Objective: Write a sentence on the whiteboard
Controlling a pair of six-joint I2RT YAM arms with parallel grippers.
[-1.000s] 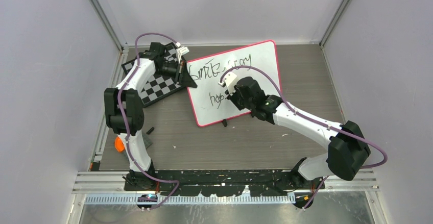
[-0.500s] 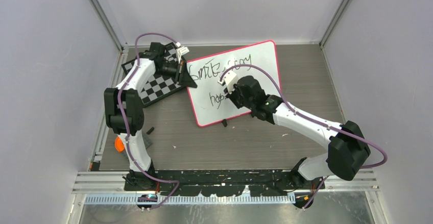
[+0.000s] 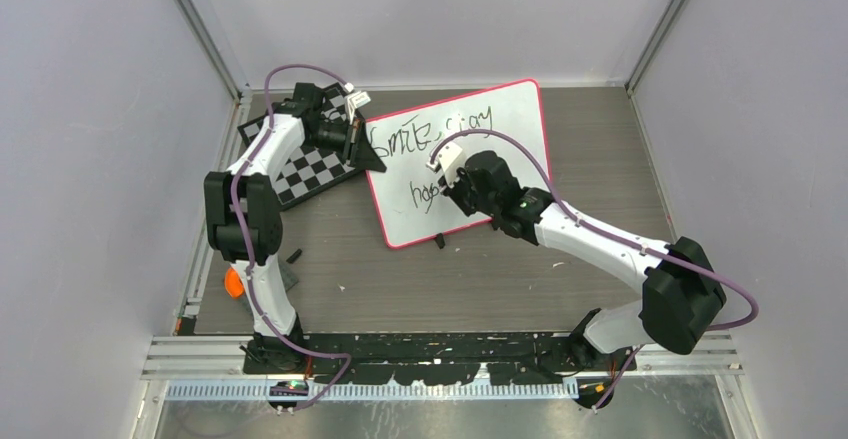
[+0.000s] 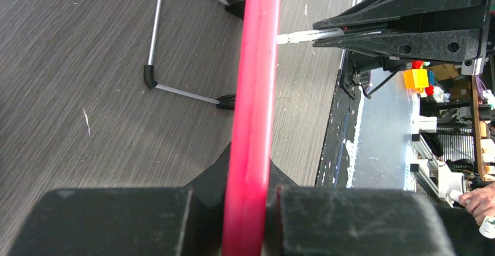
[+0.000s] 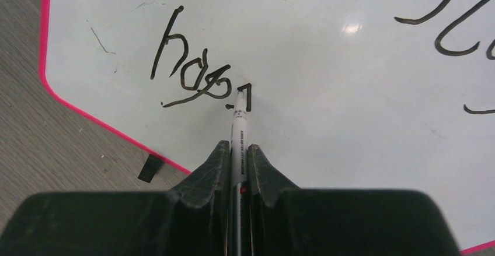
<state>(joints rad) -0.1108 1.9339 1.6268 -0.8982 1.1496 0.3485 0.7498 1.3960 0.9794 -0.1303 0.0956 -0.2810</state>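
Observation:
The whiteboard (image 3: 500, 119) with its pink-red frame stands tilted at the table's back middle. My left gripper (image 3: 362, 149) is shut on its left frame edge (image 4: 252, 122). The sentence (image 3: 425, 139) reads roughly "Smile, stay" on the top line and "hop" (image 5: 192, 78) with one short further stroke on the lower line. My right gripper (image 3: 455, 184) is shut on a white marker (image 5: 238, 133), whose tip touches the board just right of "hop". The marker also shows in the left wrist view (image 4: 309, 34).
A black-and-white chessboard (image 3: 310, 169) lies left of the whiteboard under my left arm. The whiteboard's black foot (image 3: 439, 241) rests on the table. A small black piece (image 3: 295, 255) and an orange object (image 3: 233, 281) lie near the left arm's base.
None visible beyond a very slight shift of my right gripper over the lower line of writing.

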